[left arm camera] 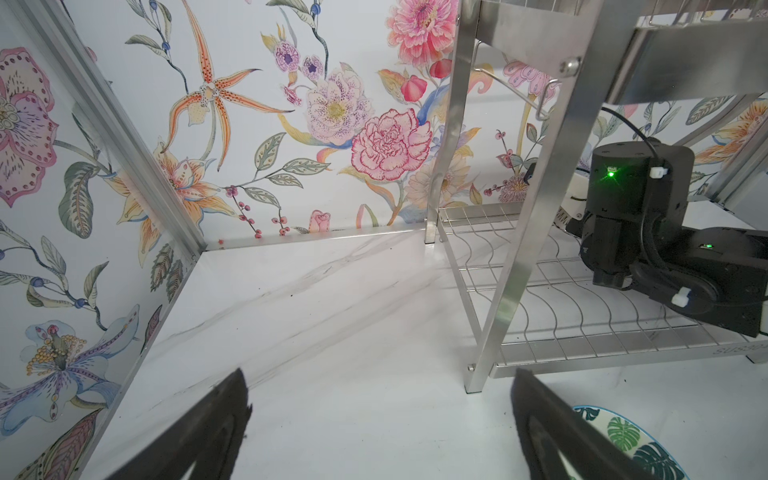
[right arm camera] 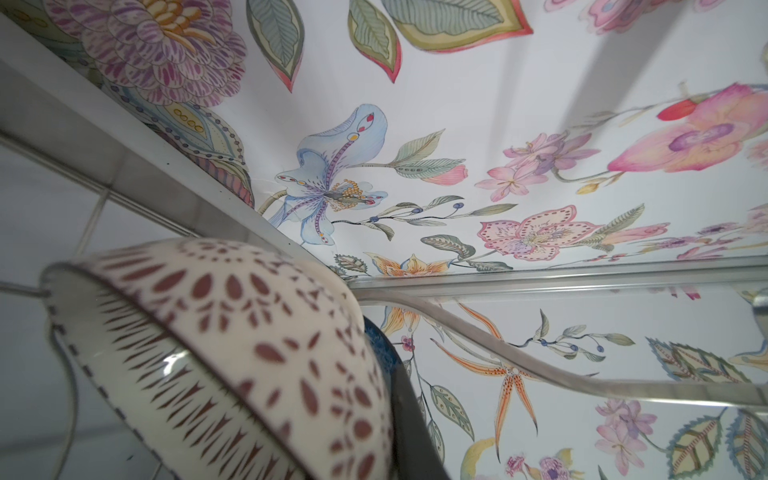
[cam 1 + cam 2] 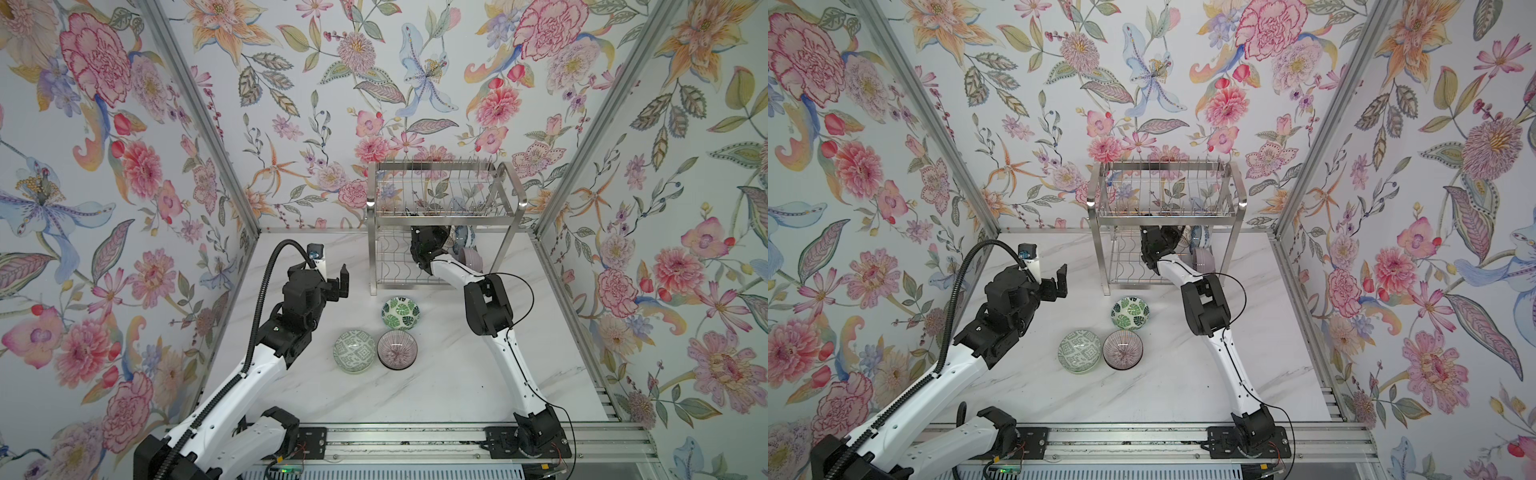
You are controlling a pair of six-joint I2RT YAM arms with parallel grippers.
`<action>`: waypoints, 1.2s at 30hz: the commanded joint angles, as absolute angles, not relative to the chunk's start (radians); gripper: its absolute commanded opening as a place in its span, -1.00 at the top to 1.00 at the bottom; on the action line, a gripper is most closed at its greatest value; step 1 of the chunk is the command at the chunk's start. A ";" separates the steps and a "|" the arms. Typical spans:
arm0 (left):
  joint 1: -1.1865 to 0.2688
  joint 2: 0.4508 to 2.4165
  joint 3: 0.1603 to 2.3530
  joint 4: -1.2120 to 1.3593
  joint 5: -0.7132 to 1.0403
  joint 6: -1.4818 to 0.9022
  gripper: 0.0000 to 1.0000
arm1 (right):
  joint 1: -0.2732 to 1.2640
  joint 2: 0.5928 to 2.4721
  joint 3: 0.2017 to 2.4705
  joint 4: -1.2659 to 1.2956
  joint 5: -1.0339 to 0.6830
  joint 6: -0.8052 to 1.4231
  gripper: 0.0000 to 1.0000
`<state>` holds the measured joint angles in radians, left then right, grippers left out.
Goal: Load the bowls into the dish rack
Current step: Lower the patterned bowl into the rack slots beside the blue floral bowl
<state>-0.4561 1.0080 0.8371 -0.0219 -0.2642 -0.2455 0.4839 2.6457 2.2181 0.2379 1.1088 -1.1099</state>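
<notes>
White marble tabletop (image 3: 436,395) inside a booth lined with floral wallpaper (image 3: 291,104). At the back, right of centre: dish rack (image 3: 372,249), two tiers of shiny steel wire on flat bar legs. On the lower tier, toward its right end, standing on edge: blue floral bowl (image 3: 464,237) and, nearer the front, lilac bowl (image 3: 469,258). Just left of those, reaching into the same tier: right gripper (image 3: 441,241), pressed together on the rim of a tilted lattice bowl (image 2: 232,353), cream with brown petal marks, seen close in the right wrist view. On the table in front of the rack, upright: green leaf bowl (image 3: 400,312) nearest the rack; closer to the front edge, grey-green geometric bowl (image 3: 354,351) and purple-lined bowl (image 3: 397,350) side by side, touching or nearly so. Left of the rack, above bare marble: left gripper (image 3: 337,282), spread wide and empty.
</notes>
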 commanded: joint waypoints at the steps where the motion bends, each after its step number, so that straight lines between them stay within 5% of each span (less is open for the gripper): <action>1: -0.442 1.011 0.833 -0.006 -0.247 -0.236 -0.98 | 0.501 2.599 2.219 0.185 1.076 -1.071 0.87; 36: -0.433 0.979 0.821 -0.026 -0.248 -0.244 -0.99 | 0.512 2.613 2.285 0.114 1.052 -1.041 0.57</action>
<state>-0.4446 0.9924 0.8238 -0.0223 -0.2611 -0.2462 0.5148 2.6366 2.2597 0.1223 1.0546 -1.0641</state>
